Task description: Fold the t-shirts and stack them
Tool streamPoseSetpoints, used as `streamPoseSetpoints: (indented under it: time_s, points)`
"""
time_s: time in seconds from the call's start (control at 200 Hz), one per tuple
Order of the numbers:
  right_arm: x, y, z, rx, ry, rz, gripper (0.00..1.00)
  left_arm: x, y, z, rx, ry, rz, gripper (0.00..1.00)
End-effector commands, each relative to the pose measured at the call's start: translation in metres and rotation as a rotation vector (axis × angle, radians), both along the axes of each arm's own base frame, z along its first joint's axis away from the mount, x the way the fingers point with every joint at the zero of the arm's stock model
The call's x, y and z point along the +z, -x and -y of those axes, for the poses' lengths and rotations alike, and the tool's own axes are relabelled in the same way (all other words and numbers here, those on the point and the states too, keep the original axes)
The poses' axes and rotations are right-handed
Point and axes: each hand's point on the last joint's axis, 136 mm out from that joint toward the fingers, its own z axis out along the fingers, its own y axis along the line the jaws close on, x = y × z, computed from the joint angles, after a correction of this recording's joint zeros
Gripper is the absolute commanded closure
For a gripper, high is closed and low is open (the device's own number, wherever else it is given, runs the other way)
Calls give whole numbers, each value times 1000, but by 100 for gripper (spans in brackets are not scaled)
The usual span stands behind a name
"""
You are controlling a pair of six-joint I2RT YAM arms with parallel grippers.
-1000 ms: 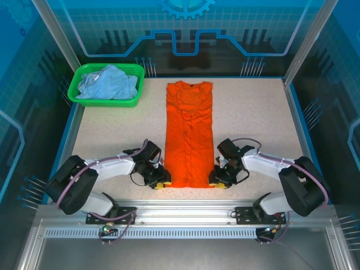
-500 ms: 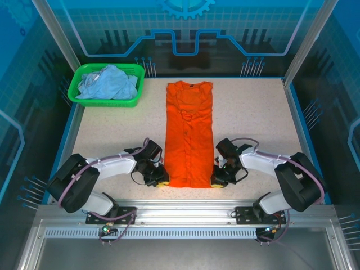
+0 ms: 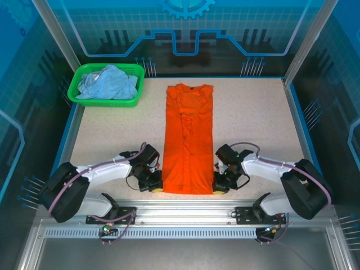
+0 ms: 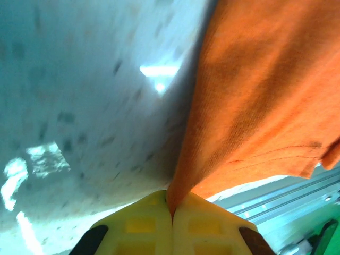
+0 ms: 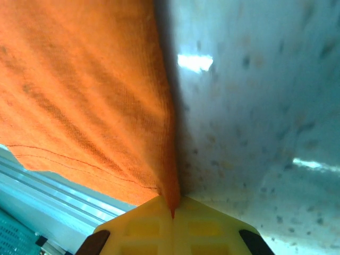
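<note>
The orange t-shirt lies as a long narrow strip down the middle of the table, collar at the far end. My left gripper is shut on its near left corner, and in the left wrist view the orange t-shirt runs down into the pinch of my left gripper. My right gripper is shut on the near right corner; the orange t-shirt narrows into the closed yellow pads of my right gripper. The pale blue t-shirt lies crumpled in the basket.
A green plastic basket stands at the far left corner. The speckled table is bare on both sides of the orange strip. The metal rail of the near edge runs just below both grippers.
Both grippers have closed on the near corners of the orange t-shirt and drawn its hem a little toward the near edge.
</note>
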Motion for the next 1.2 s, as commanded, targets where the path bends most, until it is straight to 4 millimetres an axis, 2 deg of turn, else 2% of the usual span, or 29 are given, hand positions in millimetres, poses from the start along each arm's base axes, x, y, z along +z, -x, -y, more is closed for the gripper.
streamPoseSetpoints:
  time_s: [0.0, 0.115, 0.195, 0.36, 0.455, 0.55, 0.575, 0.59, 0.74, 0.805, 0.875, 0.97, 1.095, 1.191]
  points:
    - [-3, 16, 9, -12, 42, -50, 100, -6, 32, -12, -9, -42, -95, 100]
    - [2, 14, 5, -10, 35, -51, 100, -3, 33, -10, -16, -34, -96, 100]
    - [11, 10, 3, -16, 27, -39, 100, 6, 28, -9, -32, -37, -77, 100]
    - [46, -18, -11, -89, -44, 9, 100, 39, 0, -1, -12, -18, -9, 100]
    - [74, -47, -18, -164, -94, 47, 100, 61, -29, 1, 42, 6, 25, 100]
    - [94, -79, -15, -256, -114, 74, 100, 85, -64, 0, 91, 28, 71, 100]
    - [94, -85, -13, -283, -114, 62, 100, 91, -74, 0, 101, 33, 86, 100]
    - [102, -94, -14, -298, -127, 76, 100, 94, -80, 0, 106, 37, 95, 100]
    - [114, -151, 5, -424, -107, 76, 100, 114, -150, 4, 163, 54, 149, 100]
    - [121, -179, 6, -456, -135, 95, 100, 117, -179, 7, 165, 45, 166, 100]
    - [122, -204, 7, -450, -116, 102, 100, 115, -208, 8, 173, 27, 176, 100]
    - [112, -233, 7, -441, -91, 66, 100, 108, -241, 1, 206, 2, 158, 100]
    - [94, -268, 6, -474, -101, 34, 100, 93, -270, -7, 242, -27, 128, 100]
    - [79, -287, 3, -476, -89, -3, 100, 83, -287, -9, 256, -51, 101, 100]
